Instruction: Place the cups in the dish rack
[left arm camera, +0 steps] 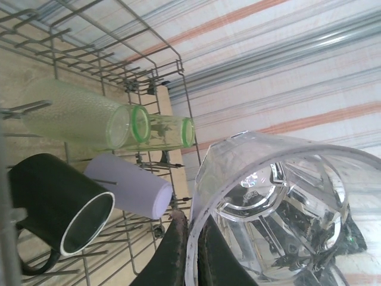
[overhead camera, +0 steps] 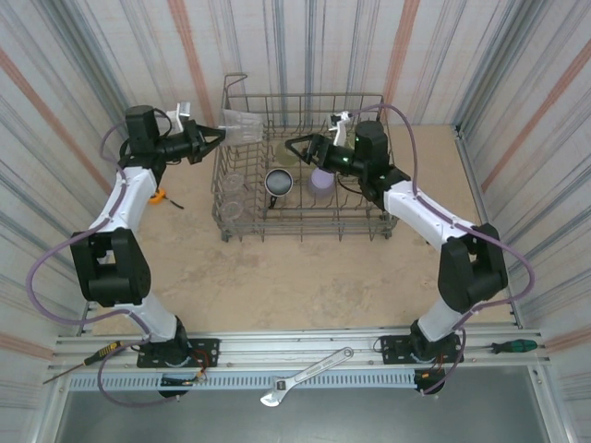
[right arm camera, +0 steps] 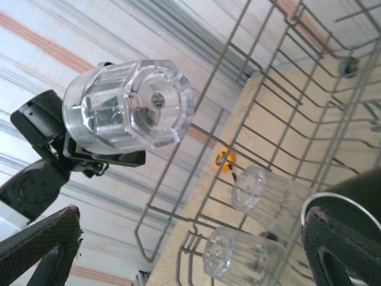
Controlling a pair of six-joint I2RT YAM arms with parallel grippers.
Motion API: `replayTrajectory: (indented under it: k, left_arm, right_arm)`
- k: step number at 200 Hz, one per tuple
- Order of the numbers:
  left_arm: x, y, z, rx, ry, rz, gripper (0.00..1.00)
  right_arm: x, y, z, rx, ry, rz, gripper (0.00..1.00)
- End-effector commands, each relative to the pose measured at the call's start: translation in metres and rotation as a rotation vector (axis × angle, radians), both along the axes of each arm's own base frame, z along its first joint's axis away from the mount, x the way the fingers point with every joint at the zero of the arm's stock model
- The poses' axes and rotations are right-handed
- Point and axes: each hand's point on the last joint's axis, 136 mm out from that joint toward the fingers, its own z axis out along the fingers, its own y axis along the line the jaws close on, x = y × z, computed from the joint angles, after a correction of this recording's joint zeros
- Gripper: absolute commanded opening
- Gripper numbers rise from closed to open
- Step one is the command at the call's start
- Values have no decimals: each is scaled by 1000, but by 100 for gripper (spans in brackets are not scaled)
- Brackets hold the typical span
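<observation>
My left gripper (overhead camera: 214, 138) is shut on the rim of a clear cup (overhead camera: 242, 127), held on its side above the back-left corner of the grey wire dish rack (overhead camera: 300, 233). In the left wrist view the fingers (left arm camera: 176, 250) pinch the wall of that cup (left arm camera: 280, 202). Inside the rack lie a black cup (overhead camera: 279, 182), a lavender cup (overhead camera: 321, 178), two yellow-green cups (left arm camera: 83, 113) and two clear cups (right arm camera: 262, 187). My right gripper (overhead camera: 294, 148) hovers open over the rack's middle, holding nothing; its view shows the held cup (right arm camera: 128, 104) ahead of it.
An orange tape measure (overhead camera: 159, 195) lies on the table left of the rack. A wrench (overhead camera: 307, 377) and two screwdrivers (overhead camera: 92, 355) (overhead camera: 511, 346) rest on the near rail. Striped walls close in on three sides.
</observation>
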Motion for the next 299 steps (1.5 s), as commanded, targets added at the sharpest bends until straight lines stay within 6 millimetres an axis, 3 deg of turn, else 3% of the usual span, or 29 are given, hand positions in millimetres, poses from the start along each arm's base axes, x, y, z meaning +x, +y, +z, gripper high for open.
replayTrajectory:
  k: [1, 212, 264, 299]
  left_arm:
    - [-7, -5, 16, -41, -55, -56, 0]
    - [-6, -8, 19, -133, -54, -101, 0]
    - [-6, -11, 18, -140, -49, -113, 0]
    - [-5, -10, 17, -145, -46, -114, 0]
  right_arm:
    - [-2, 21, 25, 86, -52, 76, 99]
    - [21, 85, 54, 297, -106, 299, 100]
    - [25, 91, 58, 333, -104, 314, 91]
    - [27, 93, 63, 362, -109, 329, 79]
